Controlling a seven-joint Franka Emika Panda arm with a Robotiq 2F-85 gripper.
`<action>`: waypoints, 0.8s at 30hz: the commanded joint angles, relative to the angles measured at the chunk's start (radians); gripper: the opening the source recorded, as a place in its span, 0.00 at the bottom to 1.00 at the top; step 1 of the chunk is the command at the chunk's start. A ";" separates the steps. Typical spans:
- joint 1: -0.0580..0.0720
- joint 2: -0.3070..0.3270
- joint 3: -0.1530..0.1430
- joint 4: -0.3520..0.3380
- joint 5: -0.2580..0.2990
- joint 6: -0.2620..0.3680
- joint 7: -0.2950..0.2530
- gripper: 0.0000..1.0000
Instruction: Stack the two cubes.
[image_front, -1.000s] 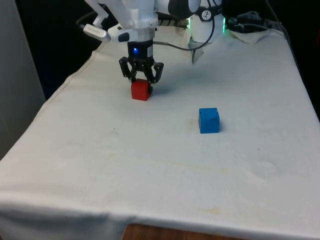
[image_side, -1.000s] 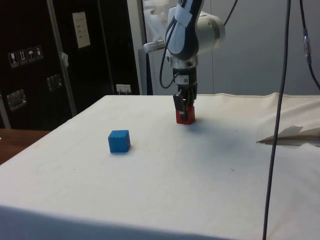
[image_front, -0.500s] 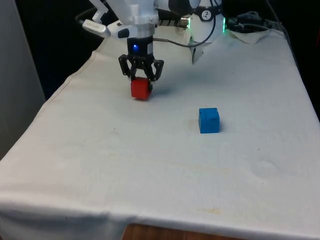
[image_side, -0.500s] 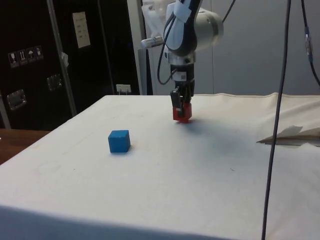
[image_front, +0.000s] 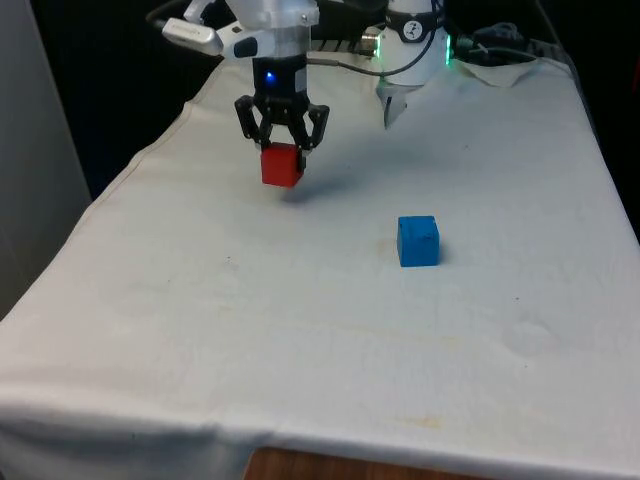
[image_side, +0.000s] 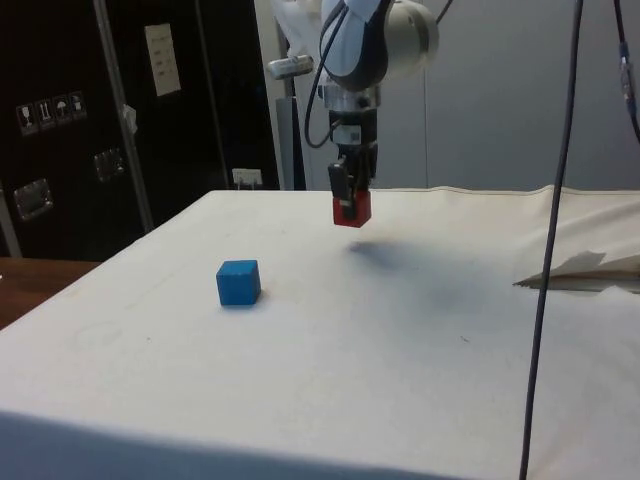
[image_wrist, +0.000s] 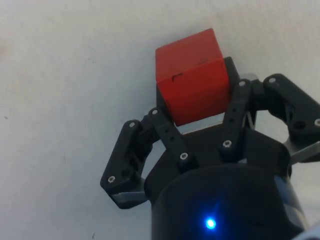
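My gripper (image_front: 282, 150) is shut on the red cube (image_front: 282, 166), which hangs clear above the white cloth at the far side towards the front view's left. The side view has the red cube (image_side: 351, 208) under the gripper (image_side: 349, 196), with its shadow on the cloth beneath. Up close, the red cube (image_wrist: 192, 75) sits clamped between the two black fingers (image_wrist: 165, 132). The blue cube (image_front: 417, 241) rests on the cloth nearer the middle, to the front view's right of the gripper and apart from it; the side view places the blue cube (image_side: 238, 282) nearer that camera.
A crumpled white cloth or paper (image_front: 505, 66) and cables lie at the far right corner in the front view. A black cable (image_side: 555, 230) hangs down on the side view's right. The table's edge (image_front: 130, 170) runs along the front view's left.
The gripper has lifted the red cube off the cloth and raised it steadily. The blue cube has not moved.
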 joint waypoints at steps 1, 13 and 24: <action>0.011 0.000 -0.015 0.010 -0.027 -0.018 0.022 0.02; 0.016 -0.018 -0.013 0.066 -0.036 -0.087 0.033 0.02; 0.013 -0.033 0.000 0.115 -0.041 -0.143 0.038 0.02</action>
